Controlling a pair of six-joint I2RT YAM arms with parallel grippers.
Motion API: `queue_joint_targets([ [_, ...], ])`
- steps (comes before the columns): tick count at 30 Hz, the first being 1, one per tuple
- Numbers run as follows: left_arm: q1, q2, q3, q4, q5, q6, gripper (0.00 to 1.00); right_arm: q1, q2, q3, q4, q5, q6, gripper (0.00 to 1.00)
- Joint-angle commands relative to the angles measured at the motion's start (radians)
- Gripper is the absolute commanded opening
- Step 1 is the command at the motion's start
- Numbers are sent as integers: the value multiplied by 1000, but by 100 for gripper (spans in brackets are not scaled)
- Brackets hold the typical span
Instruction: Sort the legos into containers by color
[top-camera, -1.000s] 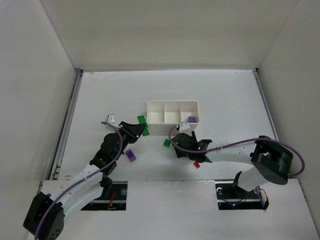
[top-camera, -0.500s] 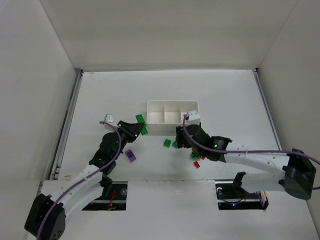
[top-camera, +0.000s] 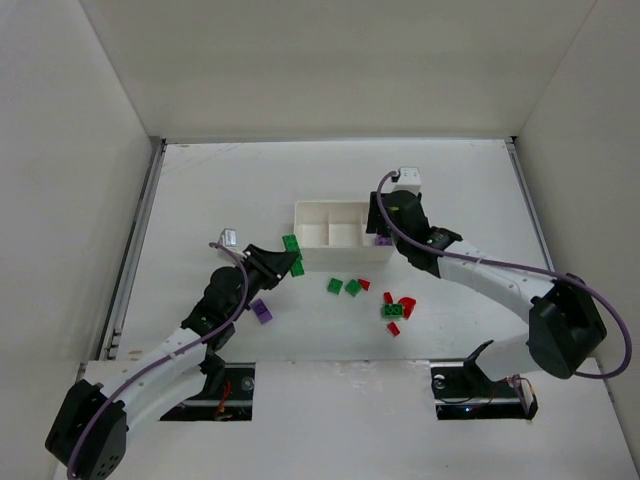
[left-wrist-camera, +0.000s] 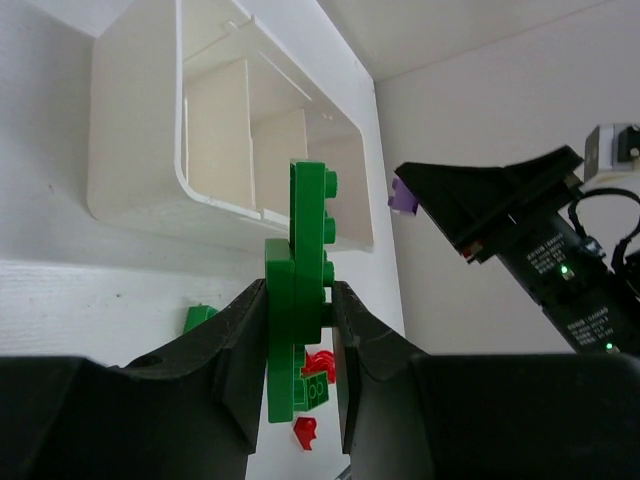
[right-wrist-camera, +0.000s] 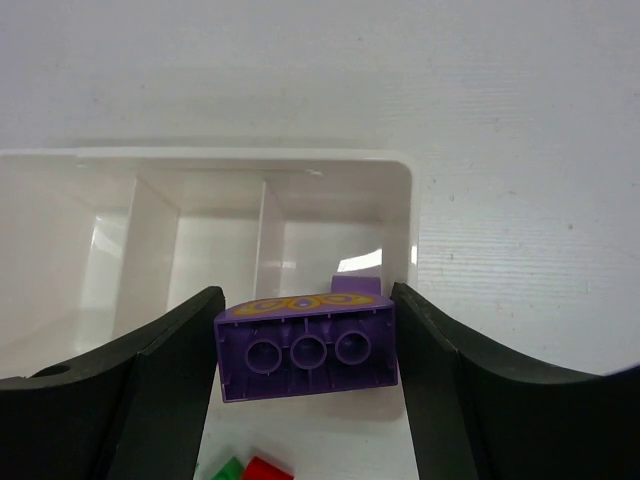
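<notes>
The white three-compartment tray (top-camera: 345, 215) stands mid-table. My left gripper (top-camera: 288, 258) is shut on a stack of green bricks (top-camera: 293, 246) just left of the tray's near-left corner. In the left wrist view the green bricks (left-wrist-camera: 305, 230) stand upright between the fingers (left-wrist-camera: 240, 330), with the tray (left-wrist-camera: 140, 150) beyond. My right gripper (top-camera: 383, 236) is shut on a purple brick (top-camera: 383, 241) at the tray's near-right corner. In the right wrist view the purple brick (right-wrist-camera: 305, 345) hangs at the front wall of the right compartment of the tray (right-wrist-camera: 200, 160).
A loose purple brick (top-camera: 261, 311) lies near my left arm. Green bricks (top-camera: 335, 286) (top-camera: 353, 287) (top-camera: 392, 311) and red bricks (top-camera: 364, 284) (top-camera: 407, 303) (top-camera: 394, 328) lie scattered in front of the tray. White walls enclose the table on three sides.
My right arm has swung from the loose bricks up and back to the tray's right end, carrying the purple brick. My left gripper has edged slightly right with the green bricks.
</notes>
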Motion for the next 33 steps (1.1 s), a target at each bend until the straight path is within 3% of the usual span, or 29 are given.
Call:
queue_joint_targets([
  [1, -15, 18, 12, 72, 43, 12, 21, -28, 24, 58, 77, -3, -31, 56],
  [14, -89, 62, 57, 86, 112, 72, 21, -35, 76, 126, 92, -63, -37, 84],
  [21, -92, 78, 77, 78, 121, 116, 21, 69, -69, 25, 92, -133, 35, 78],
  [26, -97, 104, 90, 87, 112, 161, 21, 220, -192, -75, 189, -263, 185, 83],
  [33, -138, 122, 109, 92, 95, 182, 21, 288, -146, -83, 284, -374, 277, 82],
])
